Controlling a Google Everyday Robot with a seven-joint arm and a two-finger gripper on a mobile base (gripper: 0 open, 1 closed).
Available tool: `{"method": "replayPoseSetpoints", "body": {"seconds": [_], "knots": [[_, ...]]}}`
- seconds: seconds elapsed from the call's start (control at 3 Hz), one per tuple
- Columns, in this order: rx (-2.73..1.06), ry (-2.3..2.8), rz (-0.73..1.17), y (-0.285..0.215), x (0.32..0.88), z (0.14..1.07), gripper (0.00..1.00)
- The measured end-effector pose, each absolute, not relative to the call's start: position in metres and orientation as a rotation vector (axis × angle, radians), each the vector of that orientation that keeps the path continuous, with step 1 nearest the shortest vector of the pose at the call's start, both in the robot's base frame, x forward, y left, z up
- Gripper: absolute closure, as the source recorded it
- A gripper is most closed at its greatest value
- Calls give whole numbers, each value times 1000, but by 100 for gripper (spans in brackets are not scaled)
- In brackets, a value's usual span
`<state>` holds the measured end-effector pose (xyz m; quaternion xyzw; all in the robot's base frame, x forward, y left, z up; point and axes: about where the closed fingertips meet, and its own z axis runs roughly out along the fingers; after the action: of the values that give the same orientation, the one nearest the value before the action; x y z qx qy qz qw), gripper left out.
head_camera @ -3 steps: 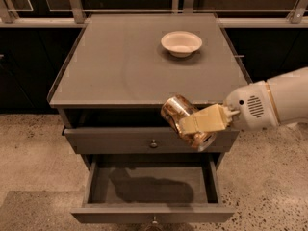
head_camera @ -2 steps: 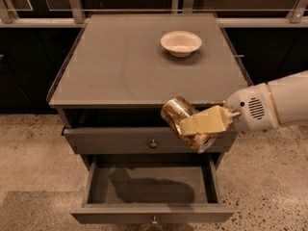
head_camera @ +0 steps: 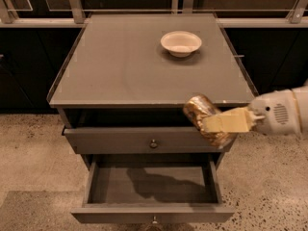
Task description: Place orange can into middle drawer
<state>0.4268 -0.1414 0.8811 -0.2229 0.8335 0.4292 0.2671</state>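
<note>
My gripper [head_camera: 216, 124] reaches in from the right on a white arm and is shut on the orange can [head_camera: 199, 109], which lies tilted between the pale yellow fingers [head_camera: 226, 122]. It hangs in front of the cabinet's right front corner, level with the upper drawer and above the right side of the middle drawer [head_camera: 154, 184]. The middle drawer is pulled out, and its grey inside is bare. Its small round knob [head_camera: 154, 220] shows at the bottom edge.
A white bowl [head_camera: 180, 43] stands at the back right of the grey cabinet top [head_camera: 120, 61]. The upper drawer [head_camera: 120, 141] with its knob is slightly out. Speckled floor lies on both sides. Dark cabinets and metal rails run behind.
The gripper with the can has moved a little to the right and slightly down. Drawers and bowl have not moved.
</note>
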Motion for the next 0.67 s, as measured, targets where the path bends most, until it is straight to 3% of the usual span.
{"method": "replayPoseSetpoints", "body": {"seconds": [0.67], "knots": [[-253, 2216, 1183, -198, 430, 818, 100]]}}
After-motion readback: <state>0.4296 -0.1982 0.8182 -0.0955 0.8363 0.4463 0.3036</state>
